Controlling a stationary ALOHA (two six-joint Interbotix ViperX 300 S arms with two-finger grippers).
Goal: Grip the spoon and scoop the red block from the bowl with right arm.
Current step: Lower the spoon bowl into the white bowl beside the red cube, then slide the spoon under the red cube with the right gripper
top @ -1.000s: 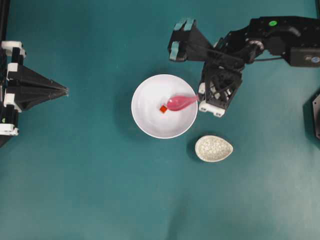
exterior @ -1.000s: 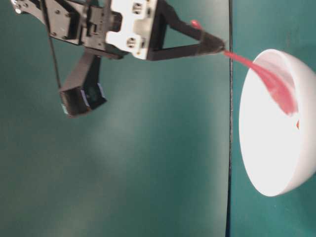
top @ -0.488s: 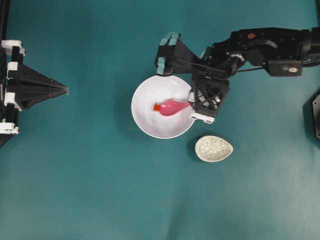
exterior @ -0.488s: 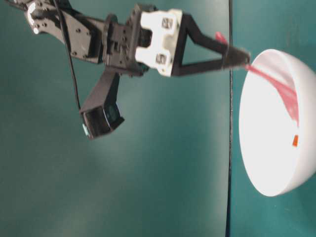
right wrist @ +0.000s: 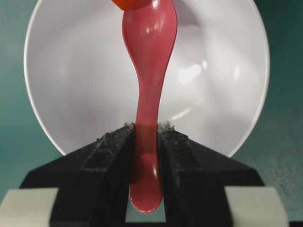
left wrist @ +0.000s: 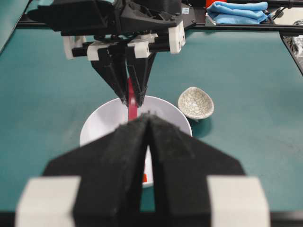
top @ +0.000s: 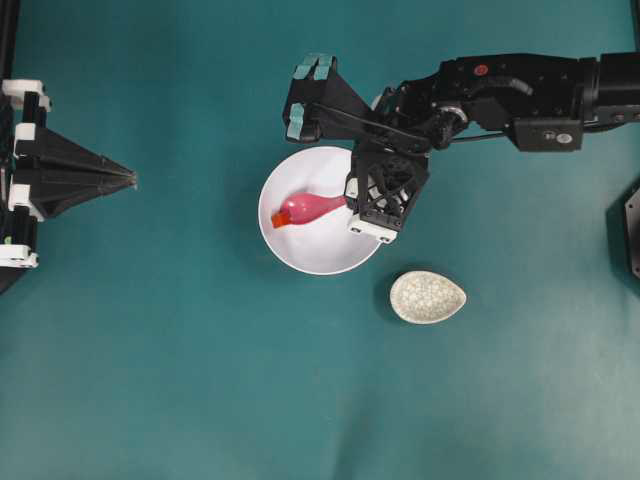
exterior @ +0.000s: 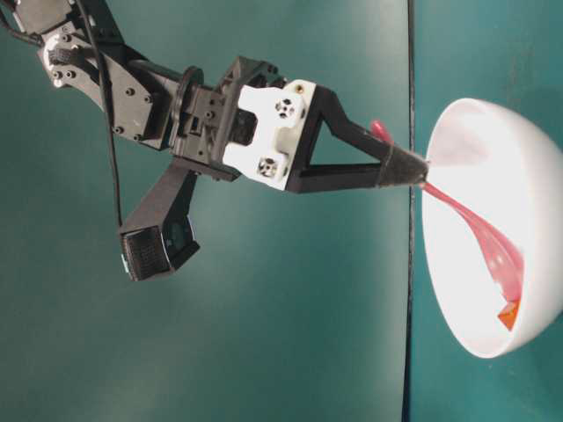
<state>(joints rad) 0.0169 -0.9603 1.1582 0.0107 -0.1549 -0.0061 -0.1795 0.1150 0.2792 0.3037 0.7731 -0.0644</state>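
The white bowl (top: 322, 250) sits mid-table. My right gripper (top: 351, 201) hangs over its right rim, shut on the handle of the pink spoon (top: 312, 209). The scoop reaches down to the bowl's left side. The red block (top: 279, 219) lies at the scoop's tip, touching it. In the right wrist view the spoon (right wrist: 149, 71) runs straight out from the gripper (right wrist: 146, 127), with the block (right wrist: 124, 4) at its far tip against the bowl (right wrist: 213, 71). From table level the spoon (exterior: 479, 237) slopes down to the block (exterior: 508, 315). My left gripper (top: 130, 181) rests shut and empty at the far left.
A small cream crackle-patterned dish (top: 428, 297) stands just right of and below the bowl. The right arm (top: 520, 90) stretches in from the upper right. A blue cloth (left wrist: 239, 12) lies beyond the table's far edge in the left wrist view.
My right gripper has moved left over the bowl with the spoon. The scoop has pushed the red block from the bowl's middle to its left side. The left arm has stayed still.
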